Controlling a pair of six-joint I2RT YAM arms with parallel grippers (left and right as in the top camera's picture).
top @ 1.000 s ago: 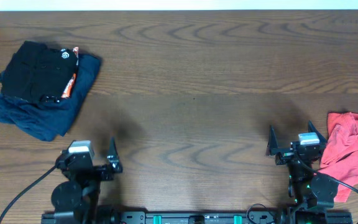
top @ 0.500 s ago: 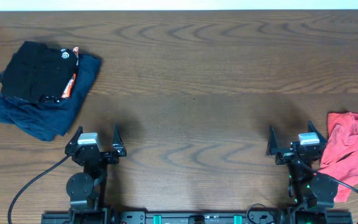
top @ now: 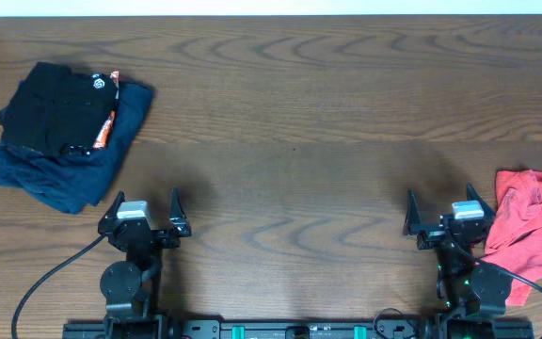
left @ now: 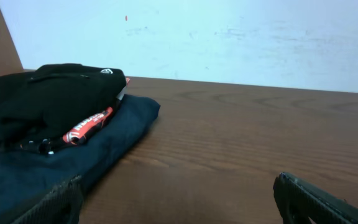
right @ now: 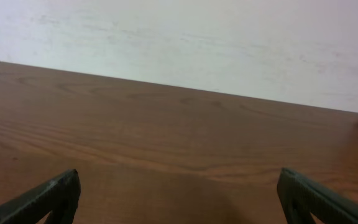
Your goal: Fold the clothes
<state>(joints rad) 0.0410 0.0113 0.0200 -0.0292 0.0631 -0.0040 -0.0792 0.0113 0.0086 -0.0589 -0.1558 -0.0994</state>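
A stack of folded clothes lies at the table's far left: a black garment [top: 53, 108] with a small white logo on top of navy ones [top: 83, 169], with an orange-red strip showing between them. The left wrist view shows the same stack, black piece [left: 48, 93] over navy [left: 104, 143]. A crumpled coral-red garment [top: 534, 231] lies at the right edge. My left gripper [top: 145, 209] stands open near the front edge, just right of the stack, holding nothing. My right gripper [top: 445, 209] is open too, close to the left side of the coral-red garment.
The wooden table [top: 290, 122] stretches between the two piles. A pale wall [right: 179, 43] runs behind its far edge. Black cables trail from both grippers at the front.
The left arm swung its gripper a little to the right and turned it square between the oldest frame and half a second ago; since then nothing has moved. The right arm stayed still.
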